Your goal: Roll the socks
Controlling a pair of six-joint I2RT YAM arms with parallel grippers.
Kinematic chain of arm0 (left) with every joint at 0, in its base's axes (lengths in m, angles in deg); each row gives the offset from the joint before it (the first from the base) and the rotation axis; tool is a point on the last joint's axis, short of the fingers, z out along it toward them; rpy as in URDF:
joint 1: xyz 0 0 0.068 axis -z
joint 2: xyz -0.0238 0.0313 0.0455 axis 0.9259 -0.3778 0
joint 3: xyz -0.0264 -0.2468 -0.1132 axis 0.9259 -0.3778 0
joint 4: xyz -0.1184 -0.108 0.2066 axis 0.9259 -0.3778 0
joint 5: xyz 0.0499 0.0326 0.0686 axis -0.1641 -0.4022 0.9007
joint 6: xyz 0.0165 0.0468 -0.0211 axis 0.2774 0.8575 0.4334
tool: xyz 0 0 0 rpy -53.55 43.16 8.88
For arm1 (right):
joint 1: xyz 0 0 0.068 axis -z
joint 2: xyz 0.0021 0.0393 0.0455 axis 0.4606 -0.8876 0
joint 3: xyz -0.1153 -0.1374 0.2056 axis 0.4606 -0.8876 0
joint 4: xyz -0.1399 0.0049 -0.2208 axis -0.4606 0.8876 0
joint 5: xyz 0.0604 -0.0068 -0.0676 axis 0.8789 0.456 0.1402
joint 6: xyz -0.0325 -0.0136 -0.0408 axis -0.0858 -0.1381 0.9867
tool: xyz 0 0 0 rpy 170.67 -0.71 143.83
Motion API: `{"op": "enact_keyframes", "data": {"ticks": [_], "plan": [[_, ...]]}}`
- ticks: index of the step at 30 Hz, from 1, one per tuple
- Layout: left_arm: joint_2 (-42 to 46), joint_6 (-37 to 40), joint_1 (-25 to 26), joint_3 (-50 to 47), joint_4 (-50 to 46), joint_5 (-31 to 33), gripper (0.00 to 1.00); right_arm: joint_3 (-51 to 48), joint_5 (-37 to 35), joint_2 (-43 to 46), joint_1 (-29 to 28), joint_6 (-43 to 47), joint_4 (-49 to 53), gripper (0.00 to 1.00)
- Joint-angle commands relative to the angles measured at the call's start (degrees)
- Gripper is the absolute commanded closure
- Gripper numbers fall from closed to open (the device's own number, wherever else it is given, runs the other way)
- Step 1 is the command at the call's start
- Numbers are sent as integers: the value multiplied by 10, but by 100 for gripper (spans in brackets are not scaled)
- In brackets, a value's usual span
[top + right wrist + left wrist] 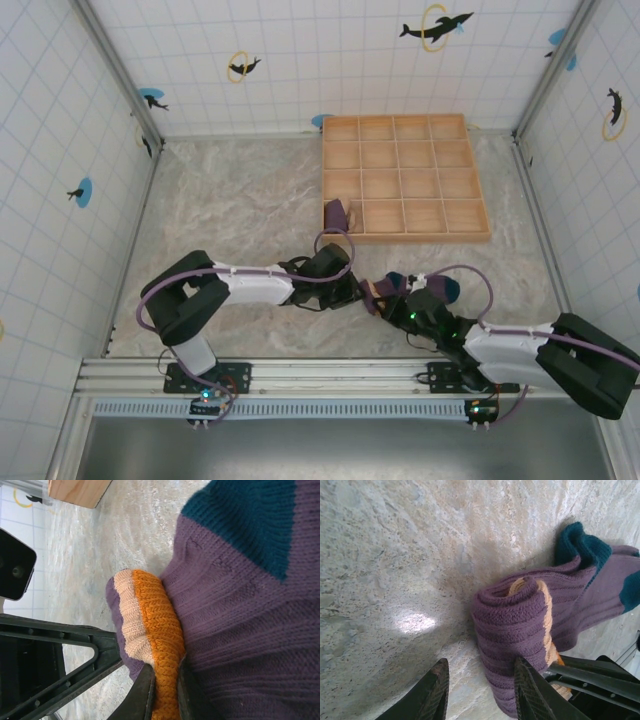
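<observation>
while sock [250, 610] lies pinched, tray [420, 237] beyond.

The left arm [255, 283] and right arm [500, 345] share black joint housings and white forearm shells, each trailed by a looping purple cable [335, 232]. Green lights [412, 318] glow by the right wrist and on both base mounts [205, 378] toward 6 o'clock. The left gripper [481, 662] has black fingers [434, 695] with finely ribbed faces.

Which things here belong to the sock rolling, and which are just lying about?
In the job: socks, partly rolled; right gripper, pinching their cuff; left gripper, open beside the roll.
Lying about: tray; stowed sock, in its near-left compartment.
</observation>
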Motion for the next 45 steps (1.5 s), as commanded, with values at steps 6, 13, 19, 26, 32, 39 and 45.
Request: {"op": "enact_keyframes", "data": {"ticks": [6,13,19,26,32,39,45], "plan": [[8,7,8,-2,41,12,56,-15,-27,-6,-15,-82,132,100],[-11,11,14,1,54,11,56,-15,-30,-9,-10,-109,167,100],[-41,6,15,3,53,11,58,-11,-19,-18,-2,-100,161,100],[-71,9,14,21,54,22,59,-23,-6,-19,4,-99,136,100],[-98,14,13,47,39,23,92,-30,-4,-4,15,-90,126,100],[-86,36,-21,63,-50,44,100,-26,7,-7,31,-27,56,99],[-22,33,-62,47,-134,99,100,60,38,-74,30,61,36,67]]}}
